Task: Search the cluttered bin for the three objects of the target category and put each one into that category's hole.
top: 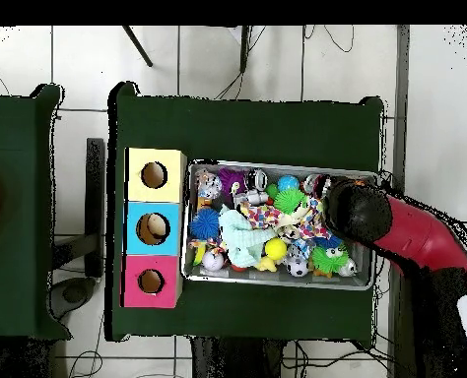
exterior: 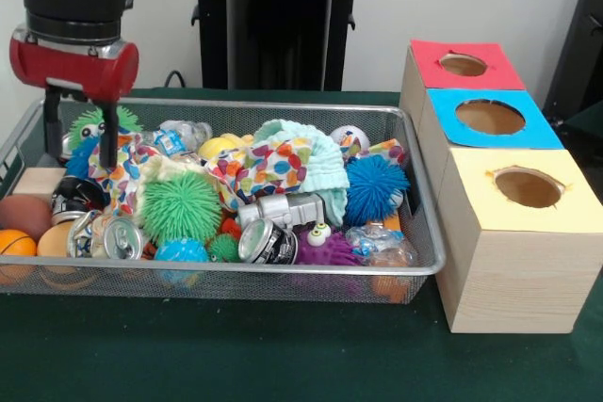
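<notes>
The wire-mesh bin (exterior: 236, 104) is full of mixed things: a green spiky ball (exterior: 181, 206), a blue spiky ball (exterior: 375, 187), three drink cans (exterior: 268, 242), a patterned cloth (exterior: 268, 168), a mint cloth (exterior: 306, 143) and a purple spiky toy with eyes (exterior: 325, 249). My gripper (exterior: 81, 134) hangs over the bin's left end in the front view. Its two black fingers (exterior: 108, 138) are spread apart, with their tips still above the items, in front of a green spiky toy with eyes (exterior: 94, 124). Nothing is held between them. In the overhead view the arm's head (top: 358, 212) hides the gripper and the bin's (top: 277, 283) right part.
Three wooden boxes with a round hole in each top stand beside the bin: red (exterior: 464, 65), blue (exterior: 490, 118), yellow (exterior: 528, 187). Orange (exterior: 14, 244) and brown (exterior: 24, 216) balls and a wooden block (exterior: 38, 181) lie at the bin's left end.
</notes>
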Robot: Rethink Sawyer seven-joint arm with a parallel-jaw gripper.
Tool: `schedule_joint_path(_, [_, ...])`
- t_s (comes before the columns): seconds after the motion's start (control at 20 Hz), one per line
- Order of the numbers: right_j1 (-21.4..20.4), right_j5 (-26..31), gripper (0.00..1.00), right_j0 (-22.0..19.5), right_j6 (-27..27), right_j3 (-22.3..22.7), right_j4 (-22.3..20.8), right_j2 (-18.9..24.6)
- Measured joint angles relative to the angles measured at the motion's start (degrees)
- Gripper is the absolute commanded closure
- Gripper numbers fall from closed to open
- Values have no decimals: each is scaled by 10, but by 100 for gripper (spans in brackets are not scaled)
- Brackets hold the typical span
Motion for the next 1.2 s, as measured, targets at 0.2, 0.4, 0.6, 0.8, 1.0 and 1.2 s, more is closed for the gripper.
schedule_joint_path(0.2, [8, 0, 0, -7, 0, 0, -18, 17])
schedule_joint_path(0.4, [16, 0, 0, -13, 0, 0, -35, 33])
schedule_joint_path(0.6, [22, 0, 0, -20, 0, 0, -49, 47])
schedule_joint_path(0.8, [27, 0, 0, -32, 0, 0, -60, 59])
schedule_joint_path(1.0, [36, 1, 0, -52, 0, -3, -71, 72])
schedule_joint_path(1.2, [40, 9, 0, -66, 0, -4, -80, 83])
